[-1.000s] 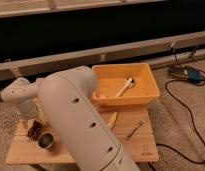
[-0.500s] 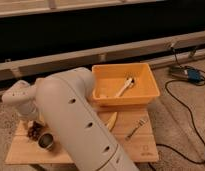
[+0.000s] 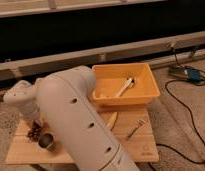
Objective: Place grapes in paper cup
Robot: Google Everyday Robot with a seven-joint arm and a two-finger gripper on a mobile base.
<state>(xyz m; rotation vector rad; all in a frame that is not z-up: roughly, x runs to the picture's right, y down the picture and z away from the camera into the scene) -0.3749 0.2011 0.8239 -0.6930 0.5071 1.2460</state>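
Fingers (image 3: 34,124) at grapes (image 3: 33,133), beside metal cup (image 3: 45,141)

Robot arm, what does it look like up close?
The arm is a fat, smooth, off-white tube with rounded joints and small dark round holes along its side. Its gripper is down by the grapes on the wooden board, partly hidden by the arm.

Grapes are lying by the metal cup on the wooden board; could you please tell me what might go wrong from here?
1. The gripper is right at the grapes, and the metal cup stands close beside them: a grab may knock it over.
2. No paper cup shows; the arm may hide it, so the grapes could end in the wrong cup.
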